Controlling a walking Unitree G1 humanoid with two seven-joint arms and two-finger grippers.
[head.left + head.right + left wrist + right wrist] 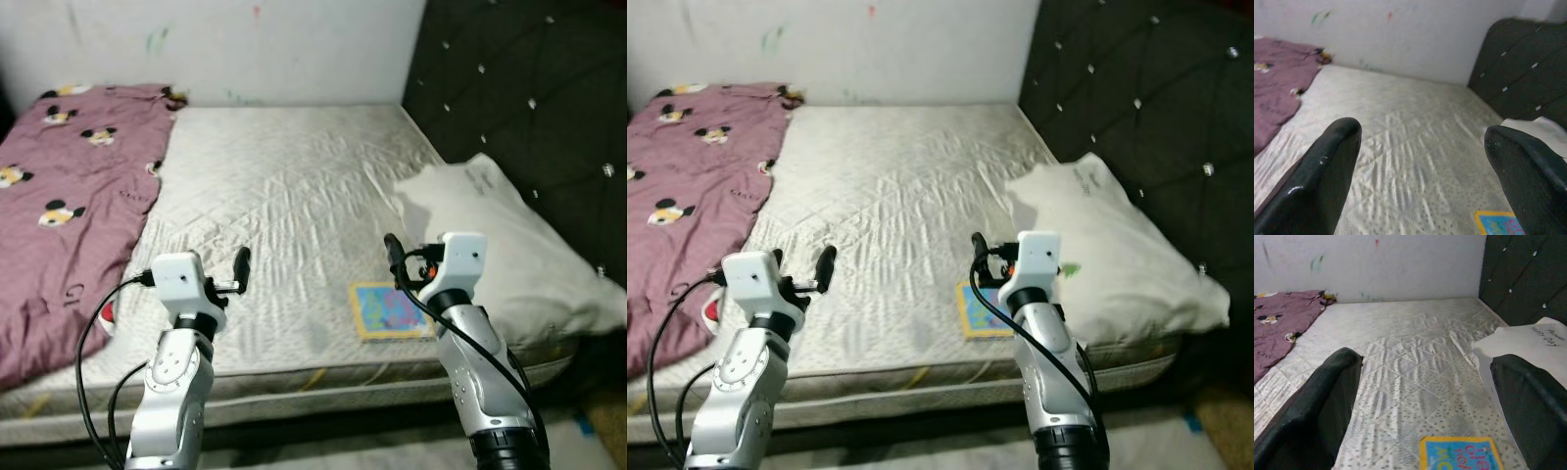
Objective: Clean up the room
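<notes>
A flat colourful book (392, 311) lies on the white quilted mattress (284, 186), close to its front edge. A maroon blanket (69, 186) with cartoon mice is bunched along the mattress's left side. A white pillow (500, 235) rests on the right, against the headboard. My left gripper (235, 274) hovers open over the front left of the mattress, with nothing between its fingers (1327, 161). My right gripper (400, 264) is open too, high above the mattress, on the side of the book (1459, 454) and pillow.
A black tufted headboard (529, 88) stands along the right, and a white wall (245, 49) with crayon marks runs behind the bed. A small red and white thing (108, 315) peeks out at the blanket's edge by my left arm.
</notes>
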